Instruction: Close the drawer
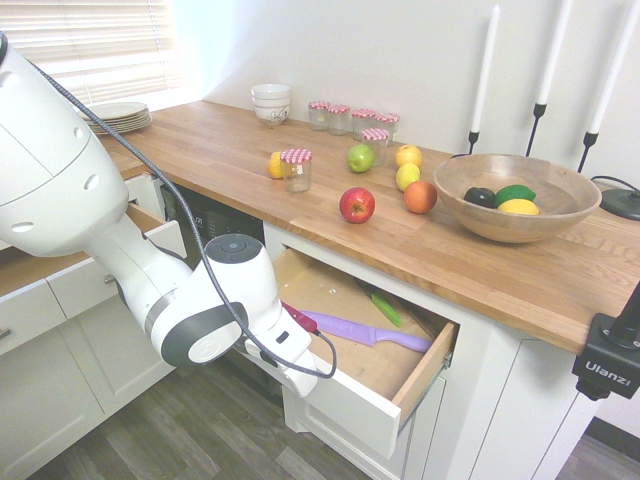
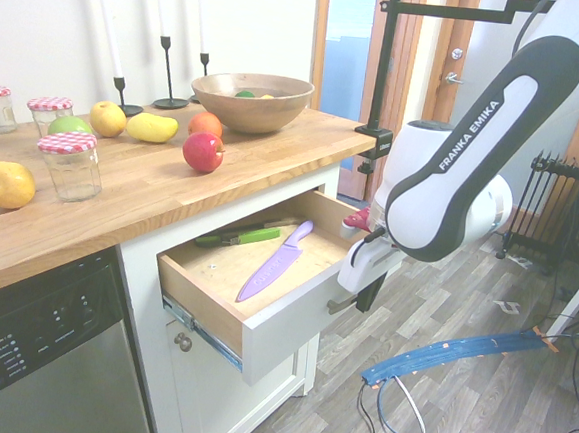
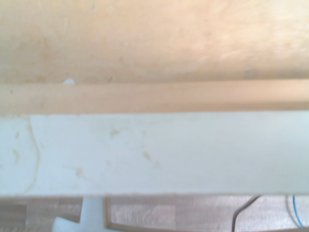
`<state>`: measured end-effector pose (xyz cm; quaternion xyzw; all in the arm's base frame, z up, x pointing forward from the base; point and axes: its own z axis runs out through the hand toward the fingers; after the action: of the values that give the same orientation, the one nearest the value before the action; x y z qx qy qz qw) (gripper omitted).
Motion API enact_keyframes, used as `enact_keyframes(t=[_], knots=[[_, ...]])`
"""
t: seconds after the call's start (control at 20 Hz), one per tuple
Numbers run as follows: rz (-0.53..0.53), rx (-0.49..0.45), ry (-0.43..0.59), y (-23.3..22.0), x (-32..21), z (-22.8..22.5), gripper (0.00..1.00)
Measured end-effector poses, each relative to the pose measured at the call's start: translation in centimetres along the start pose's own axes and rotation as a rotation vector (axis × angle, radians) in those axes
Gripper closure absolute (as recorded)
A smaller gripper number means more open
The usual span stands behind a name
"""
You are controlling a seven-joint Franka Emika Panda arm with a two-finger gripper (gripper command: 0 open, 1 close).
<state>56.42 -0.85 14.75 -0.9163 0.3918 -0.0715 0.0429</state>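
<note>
- Nearest us, our gripper (image 2: 363, 282) hangs at the drawer's (image 2: 291, 322) white front panel, right at its silver bar handle (image 2: 342, 303); we cannot tell whether the fingers are spread or closed.
- The drawer stands pulled well out beneath the wooden countertop (image 1: 470, 255), a purple knife (image 2: 274, 262) and a green-handled knife (image 2: 236, 236) lying on its plywood bottom.
- We judge the closing push has yet to take effect; next we must press the front squarely inward along the runners.
- Farther back sit fruit, jars and a wooden bowl (image 1: 502, 196).

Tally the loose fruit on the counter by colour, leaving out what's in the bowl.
Yellow fruit: 3
Green apple: 1
Red apple: 1
Orange fruit: 1
Total: 6
</note>
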Motion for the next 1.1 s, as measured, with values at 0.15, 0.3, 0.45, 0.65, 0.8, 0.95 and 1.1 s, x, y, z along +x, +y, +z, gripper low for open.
enact_keyframes(t=[0.15, 0.3, 0.45, 0.65, 0.8, 0.95, 1.1], knots=[[0.008, 0.007, 0.007, -1.6, 1.1, 0.2, 1.00], [0.022, 0.018, 0.029, -3.1, 2.2, 0.5, 1.00], [0.037, 0.027, 0.039, -4.7, 3.4, 0.6, 1.00], [0.063, 0.044, 0.052, -6.7, 4.8, 0.8, 1.00], [0.075, 0.055, 0.060, -8.4, 5.4, 1.1, 1.00], [0.086, 0.061, 0.060, -9.6, 6.3, 1.1, 1.00], [0.097, 0.063, 0.065, -10.3, 7.6, 1.3, 1.00]])
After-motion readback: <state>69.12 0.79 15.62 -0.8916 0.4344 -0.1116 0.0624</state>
